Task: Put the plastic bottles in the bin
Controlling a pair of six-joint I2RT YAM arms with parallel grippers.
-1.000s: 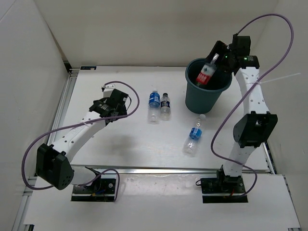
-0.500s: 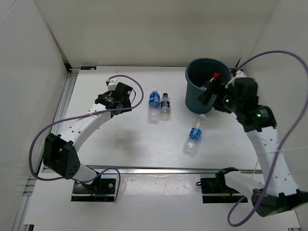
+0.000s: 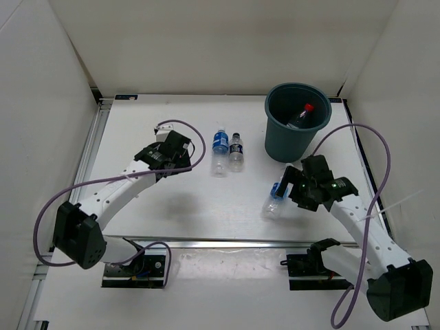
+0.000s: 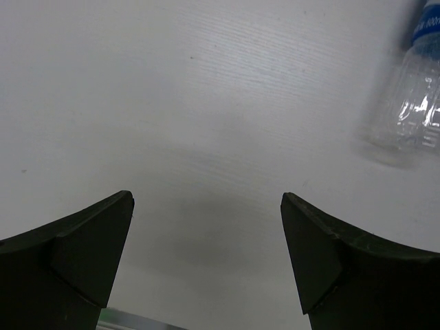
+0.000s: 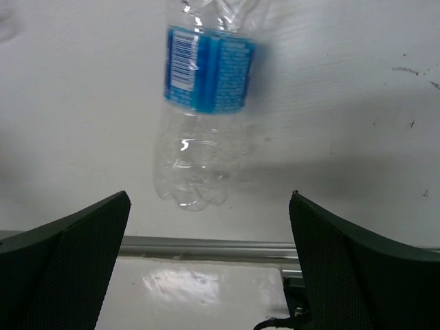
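Jaws spread on both arms, one bottle in the bin

Right gripper (image 5: 208, 198) has its jaws wide apart and grips nothing. Just ahead of them in the wrist view lies a blue-labelled bottle (image 5: 203, 110) on its side, its clear base pointing back toward the fingers and touching neither. From above, this bottle sits in the near-right part of the white table (image 3: 172, 206), between the bin and the near edge, with the gripper partly over its cap end.

Left gripper (image 4: 206, 198) also has its jaws spread, with only bare table between them. A second blue-labelled bottle (image 3: 219, 148) shows blurred at the upper right of its wrist view. It lies near the middle of the table, toward the far edge, side by side with the dark-labelled bottle (image 3: 236, 151), and the left gripper is near their left.

The teal bin (image 3: 289, 144) stands upright at the far-right corner. The red-capped bottle (image 3: 301, 115) leans inside it.
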